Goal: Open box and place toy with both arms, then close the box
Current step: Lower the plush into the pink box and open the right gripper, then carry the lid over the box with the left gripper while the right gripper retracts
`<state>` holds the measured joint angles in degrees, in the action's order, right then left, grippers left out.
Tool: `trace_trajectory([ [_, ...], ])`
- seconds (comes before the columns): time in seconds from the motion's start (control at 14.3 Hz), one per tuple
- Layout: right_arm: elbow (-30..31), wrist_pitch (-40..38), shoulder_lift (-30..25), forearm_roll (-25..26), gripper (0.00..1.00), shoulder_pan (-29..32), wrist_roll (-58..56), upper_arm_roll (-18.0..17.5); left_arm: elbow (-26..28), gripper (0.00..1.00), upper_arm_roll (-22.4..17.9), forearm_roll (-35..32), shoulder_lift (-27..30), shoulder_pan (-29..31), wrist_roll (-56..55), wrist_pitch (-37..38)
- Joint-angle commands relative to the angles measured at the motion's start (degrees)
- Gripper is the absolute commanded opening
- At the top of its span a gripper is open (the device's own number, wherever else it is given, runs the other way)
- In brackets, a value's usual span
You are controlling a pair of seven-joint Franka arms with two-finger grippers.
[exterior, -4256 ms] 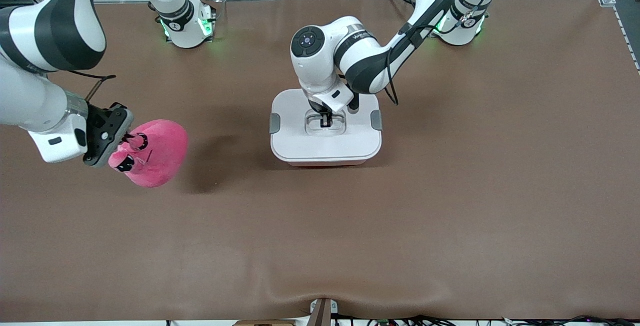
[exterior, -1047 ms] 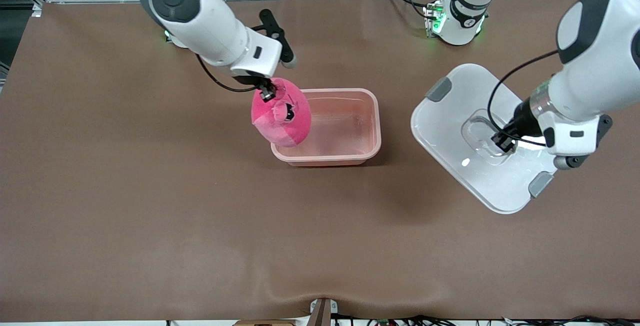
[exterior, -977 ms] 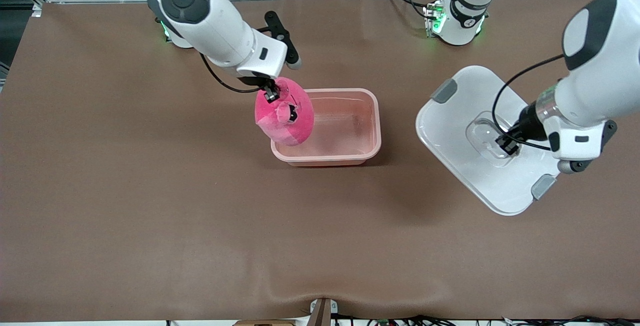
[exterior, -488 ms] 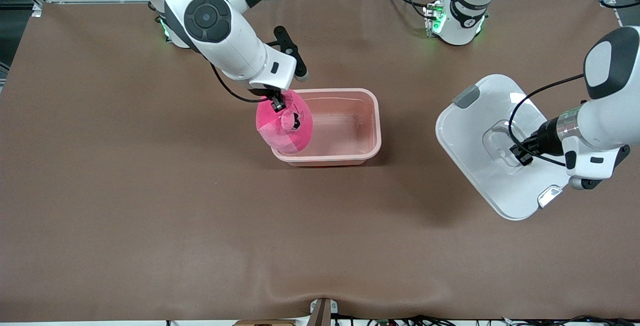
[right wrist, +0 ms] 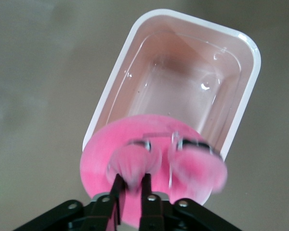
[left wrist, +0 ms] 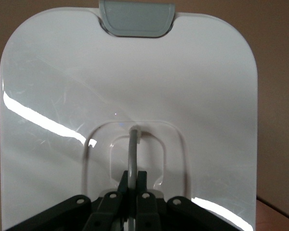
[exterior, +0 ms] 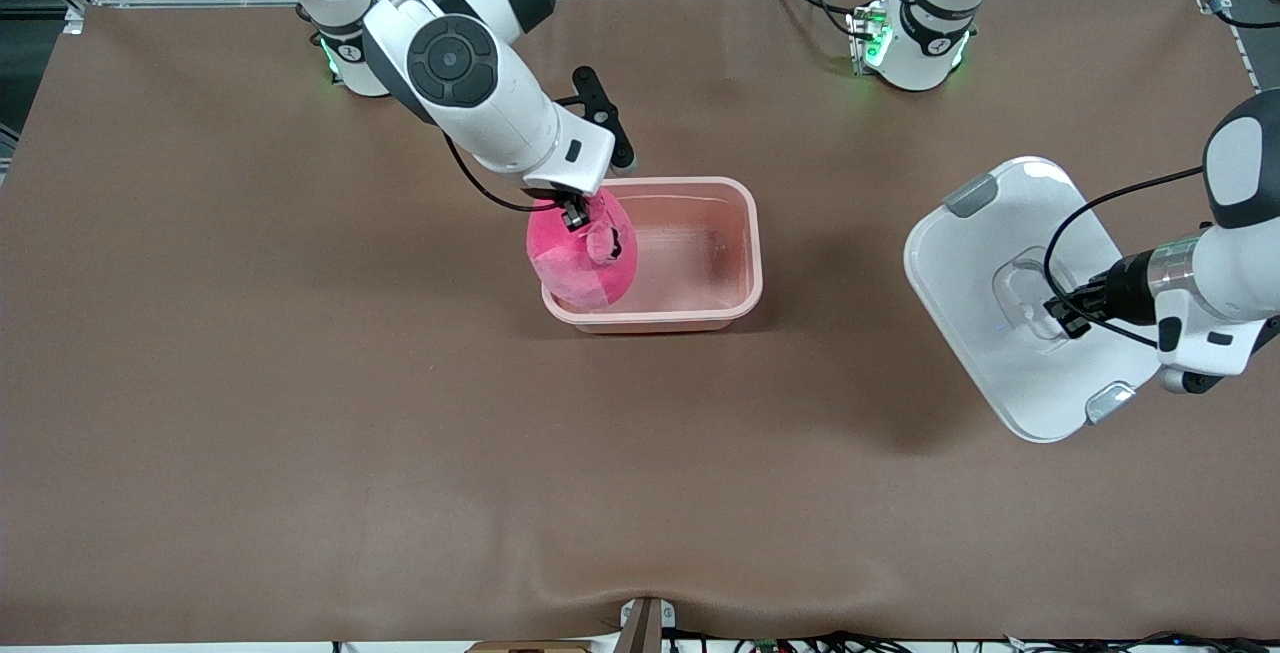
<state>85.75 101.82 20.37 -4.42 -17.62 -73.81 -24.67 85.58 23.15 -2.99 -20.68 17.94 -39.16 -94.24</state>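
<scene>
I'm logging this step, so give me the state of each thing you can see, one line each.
tub: open, lid off, nothing lying in it.
toy: hanging over the tub's end toward the right arm, pinched by a small protruding part.
lid: lifted off, tilted, held by its handle above the table.
right gripper: shut on the toy.
left gripper: shut on the handle.

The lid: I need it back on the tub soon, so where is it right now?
In the front view the white lid hangs tilted over the table's left-arm end, well apart from the pink tub, held by its clear handle in the left gripper.
</scene>
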Motion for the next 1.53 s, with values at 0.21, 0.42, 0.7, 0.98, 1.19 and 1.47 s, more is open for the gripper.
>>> trace_trajectory([
  [0.21,-1.2,-0.6,-0.5,1.5,1.00,1.4,1.0,-0.3,1.3,0.00,0.4,-0.1,0.7,0.1,0.6,0.6],
  [0.42,-0.5,-6.3,-3.5,2.4,1.00,5.5,0.9,0.1,1.9,0.00,0.4,-0.1,1.1,0.1,0.0,0.6],
  [0.7,-0.8,-10.9,-5.4,3.0,1.00,10.2,1.2,5.7,1.9,0.00,0.9,0.2,2.0,-0.1,-0.7,1.0],
  [0.98,-1.2,-12.3,-6.4,3.3,1.00,10.0,14.5,11.0,1.5,0.00,4.4,0.9,2.7,-1.1,-9.4,2.7],
  [1.19,-3.1,-12.3,-6.3,4.8,1.00,10.1,18.9,12.9,0.9,0.00,8.0,0.8,2.4,-2.9,-20.0,2.6],
  [1.47,-3.8,-12.5,-6.5,4.9,1.00,10.1,26.6,17.6,-0.7,0.00,9.0,0.7,1.3,-10.0,-36.8,2.3],
])
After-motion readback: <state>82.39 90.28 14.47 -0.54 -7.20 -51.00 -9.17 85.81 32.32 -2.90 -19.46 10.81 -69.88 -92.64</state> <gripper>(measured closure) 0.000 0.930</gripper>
